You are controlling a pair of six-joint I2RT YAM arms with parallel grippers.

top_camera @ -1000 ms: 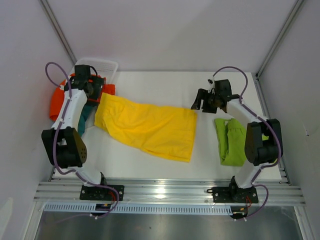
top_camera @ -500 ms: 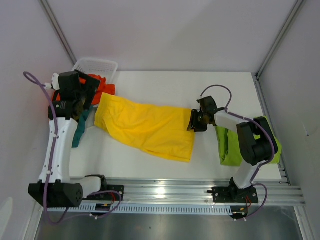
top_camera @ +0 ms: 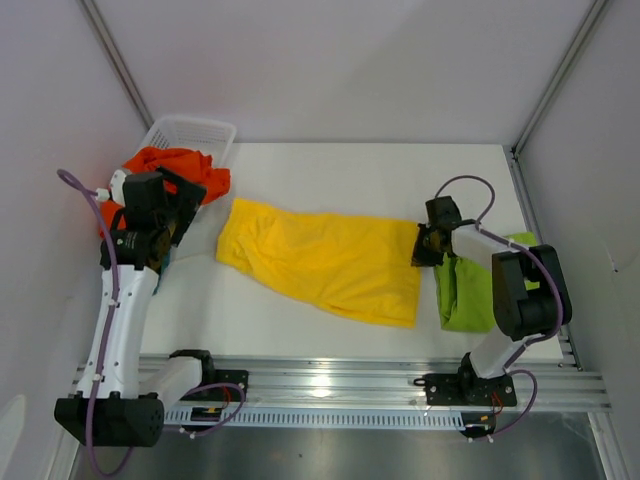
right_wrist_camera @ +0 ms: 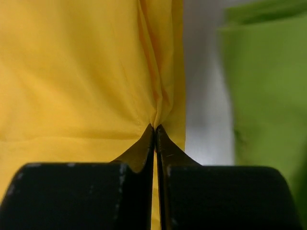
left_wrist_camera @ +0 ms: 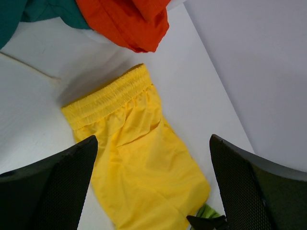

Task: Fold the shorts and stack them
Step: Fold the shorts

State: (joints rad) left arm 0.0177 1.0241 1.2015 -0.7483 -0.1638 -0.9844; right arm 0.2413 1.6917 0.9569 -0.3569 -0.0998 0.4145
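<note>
The right gripper is pinched tight on the hem of the yellow shorts, which lie spread across the middle of the top view. The left gripper hangs wide open at left, holding nothing.

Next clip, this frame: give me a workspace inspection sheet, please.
Surface: white table, no stains seen.
Job's things: yellow shorts spread out mid-table; lime green shorts lying at right; orange shorts and teal shorts heaped at left.
Clutter: white mesh basket at the far left corner.
Grippers: right gripper shut, pinching the yellow shorts' edge; left gripper open above the cloth, holding nothing.
Cables: purple cables looped on both arms, no snag seen.
Surroundings: plain walls; aluminium rail along the near edge.
</note>
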